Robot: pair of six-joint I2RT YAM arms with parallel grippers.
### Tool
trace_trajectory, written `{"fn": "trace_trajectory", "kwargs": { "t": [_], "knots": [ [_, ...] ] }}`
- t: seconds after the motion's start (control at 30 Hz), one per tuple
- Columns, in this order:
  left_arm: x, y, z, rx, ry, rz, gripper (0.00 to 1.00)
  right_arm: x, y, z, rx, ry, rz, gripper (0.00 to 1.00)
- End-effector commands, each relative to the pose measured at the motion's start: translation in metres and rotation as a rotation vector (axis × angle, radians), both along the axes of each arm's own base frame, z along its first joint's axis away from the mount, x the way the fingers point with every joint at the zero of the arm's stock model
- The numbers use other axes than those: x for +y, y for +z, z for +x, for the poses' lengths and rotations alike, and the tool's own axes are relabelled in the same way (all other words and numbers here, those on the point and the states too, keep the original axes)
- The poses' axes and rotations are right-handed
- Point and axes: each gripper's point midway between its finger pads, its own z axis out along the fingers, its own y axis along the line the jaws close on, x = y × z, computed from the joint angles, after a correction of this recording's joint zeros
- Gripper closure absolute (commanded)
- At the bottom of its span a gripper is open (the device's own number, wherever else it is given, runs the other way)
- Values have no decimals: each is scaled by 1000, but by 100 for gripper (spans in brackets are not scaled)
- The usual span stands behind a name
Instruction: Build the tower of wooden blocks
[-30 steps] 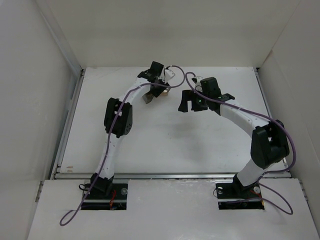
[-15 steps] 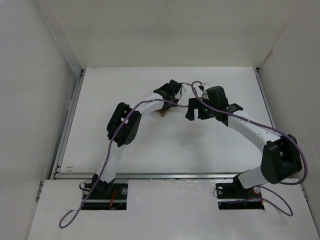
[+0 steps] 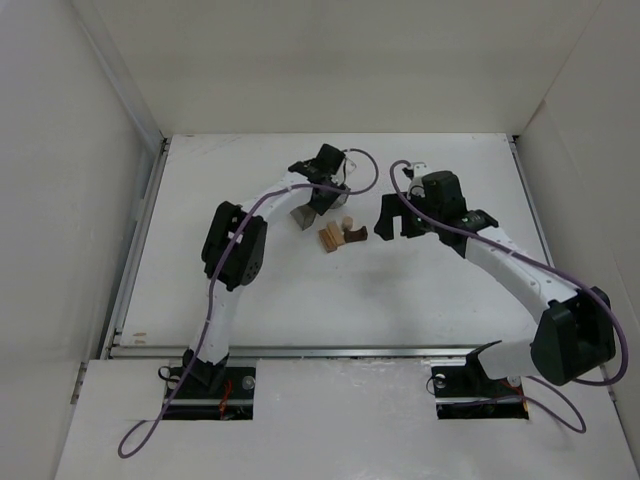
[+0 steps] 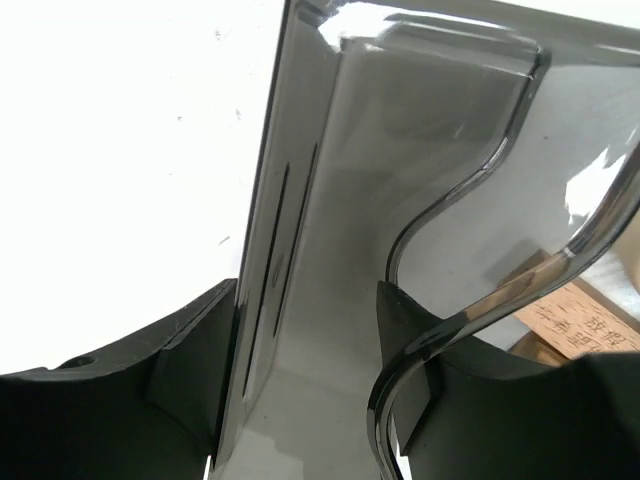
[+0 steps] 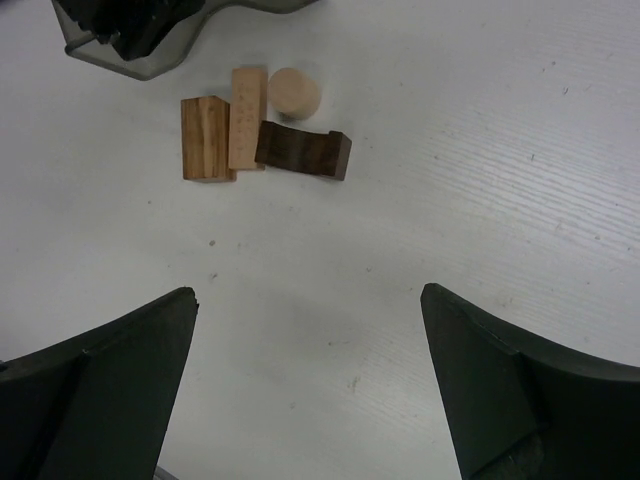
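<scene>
Several small wooden blocks (image 3: 340, 237) lie loose and flat on the white table, not stacked. The right wrist view shows them: a streaked brown block (image 5: 207, 138), a light-tan block (image 5: 247, 118), a round tan piece (image 5: 293, 92) and a dark brown arched block (image 5: 303, 150). My left gripper (image 3: 316, 197) is shut on the wall of a dark translucent grey bin (image 3: 301, 215), held tilted just left of the blocks. In the left wrist view the bin wall (image 4: 330, 200) fills the space between the fingers, and a tan block (image 4: 580, 320) shows beyond it. My right gripper (image 3: 395, 222) is open and empty, right of the blocks (image 5: 305, 380).
White walls enclose the table on the left, back and right. A metal rail (image 3: 340, 350) runs along the near edge. The bin's corner (image 5: 130, 45) shows at the top left of the right wrist view.
The left gripper swung right with the bin, then back left. The blocks now lie uncovered on the table. The right gripper moved slightly right and faces down at them.
</scene>
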Motion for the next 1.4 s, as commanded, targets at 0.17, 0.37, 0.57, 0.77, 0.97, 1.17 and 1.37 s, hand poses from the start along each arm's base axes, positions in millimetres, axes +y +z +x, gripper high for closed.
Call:
{"fn": "trace_trajectory", "kwargs": {
  "t": [0.17, 0.37, 0.57, 0.77, 0.97, 1.17, 1.37],
  "knots": [
    [11, 53, 17, 189, 28, -555, 59, 21, 44, 10, -37, 44, 111, 1],
    [35, 40, 20, 365, 16, -803, 48, 29, 39, 17, 43, -29, 176, 1],
    [55, -4, 22, 488, 125, -823, 39, 32, 13, 47, 156, -209, 208, 1],
    [58, -29, 11, 581, 199, -847, 33, 39, -4, 73, 230, -337, 144, 1],
    [105, -35, 40, 428, 362, -752, 31, 51, -14, 84, 256, -336, 108, 1],
    [115, -10, 60, 287, 323, -679, 23, 61, -28, 85, 262, -299, 100, 1],
    [121, 14, 79, 191, 299, -626, 19, 73, -34, 106, 265, -276, 60, 1]
  ]
}}
